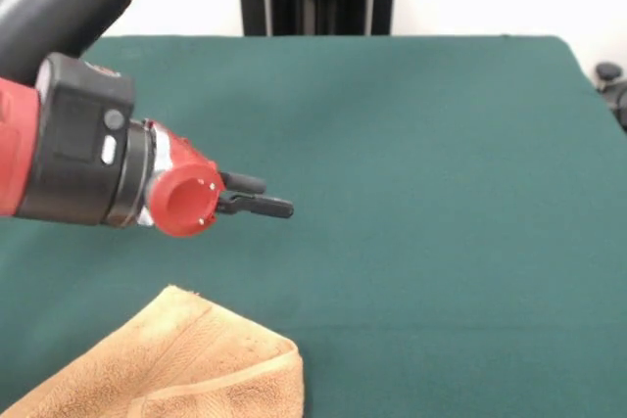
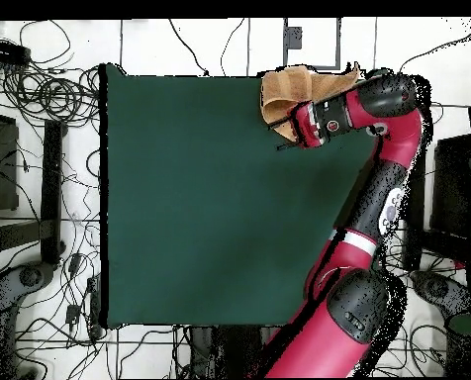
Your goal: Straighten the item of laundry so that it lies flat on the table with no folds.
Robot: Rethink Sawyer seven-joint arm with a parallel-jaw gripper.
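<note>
Gripper (image 1: 266, 197), fingers fully open and empty, hovers beside the crumpled towel (image 1: 186, 364) at the table (image 1: 441, 193) corner.

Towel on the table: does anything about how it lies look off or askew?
Yes. The towel lies bunched at one corner of the table, with a layer folded over along its banded hem rather than spread flat. In the overhead view it hangs past the table's edge. The gripper hovers beside it, not touching.

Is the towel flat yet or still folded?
Folded. The towel shows a doubled-over layer with a hem ridge across it, bunched at the table edge, partly out of frame.
</note>
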